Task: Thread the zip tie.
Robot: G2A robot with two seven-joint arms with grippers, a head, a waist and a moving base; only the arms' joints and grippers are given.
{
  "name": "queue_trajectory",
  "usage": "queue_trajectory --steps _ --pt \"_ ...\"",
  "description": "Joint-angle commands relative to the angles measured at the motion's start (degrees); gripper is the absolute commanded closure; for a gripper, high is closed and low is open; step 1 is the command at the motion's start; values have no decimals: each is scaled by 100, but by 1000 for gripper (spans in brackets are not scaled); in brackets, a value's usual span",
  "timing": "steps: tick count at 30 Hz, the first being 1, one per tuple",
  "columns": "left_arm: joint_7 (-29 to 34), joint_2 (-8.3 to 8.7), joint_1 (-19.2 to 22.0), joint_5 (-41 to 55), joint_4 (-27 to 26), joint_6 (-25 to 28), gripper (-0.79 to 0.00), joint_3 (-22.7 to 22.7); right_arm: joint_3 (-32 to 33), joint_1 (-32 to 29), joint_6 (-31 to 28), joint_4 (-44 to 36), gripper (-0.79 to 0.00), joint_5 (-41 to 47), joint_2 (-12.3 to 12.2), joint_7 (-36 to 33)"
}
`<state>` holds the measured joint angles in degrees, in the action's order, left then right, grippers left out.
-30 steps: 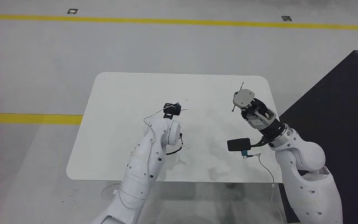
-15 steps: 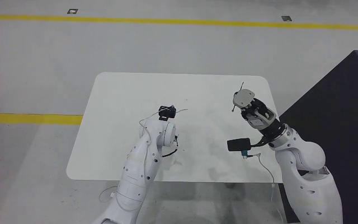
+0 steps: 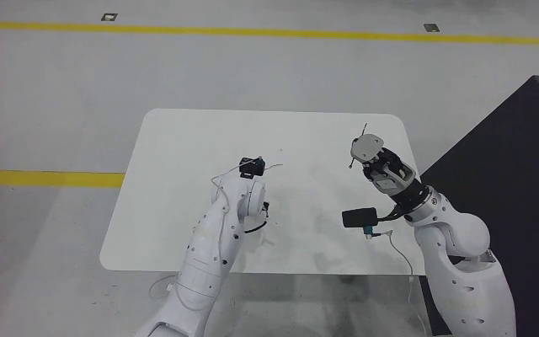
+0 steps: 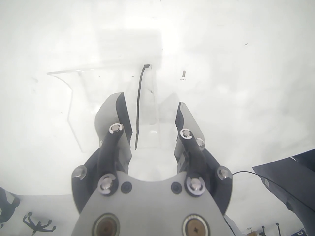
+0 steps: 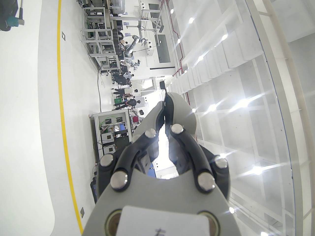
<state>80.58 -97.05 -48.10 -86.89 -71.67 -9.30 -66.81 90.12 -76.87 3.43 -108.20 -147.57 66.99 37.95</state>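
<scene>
Zip tie (image 5: 162, 84) is pinched in R gripper (image 5: 167, 99), fingers closed tight on it, square head poking past the tips. Seen from above, that gripper sits by the 3 o'clock edge of the white table (image 3: 185, 168), w/ a tie end sticking out toward 12. L gripper (image 4: 150, 99) is approx. at table centre, fingers spread apart. A second thin black strip (image 4: 138, 104) lies btwn them, nearer one finger, against a clear plastic piece (image 4: 86, 94).

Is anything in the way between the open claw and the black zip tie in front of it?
Nothing plain to see. The zip tie lies between the open fingers of the left gripper, at a clear plastic piece; whether that covers it is unclear.
</scene>
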Motion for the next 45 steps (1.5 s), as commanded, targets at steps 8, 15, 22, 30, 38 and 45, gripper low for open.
queue_trajectory --steps 8,15,22,30,38,45 --pt "-81 -4 89 24 120 -21 -397 20 0 0 0 0 0 0 0 0" --pt "-102 -6 186 60 61 -54 -403 2 0 0 0 0 0 0 0 0" --pt "254 65 -117 -195 -813 104 -413 -86 0 0 0 0 0 0 0 0" --pt "429 148 -225 -573 -950 412 -379 -237 0 0 0 0 0 0 0 0" --pt "421 123 -90 -509 -552 502 -366 -95 0 0 0 0 0 0 0 0" --pt "393 96 64 -369 -206 510 -348 -31 0 0 0 0 0 0 0 0"
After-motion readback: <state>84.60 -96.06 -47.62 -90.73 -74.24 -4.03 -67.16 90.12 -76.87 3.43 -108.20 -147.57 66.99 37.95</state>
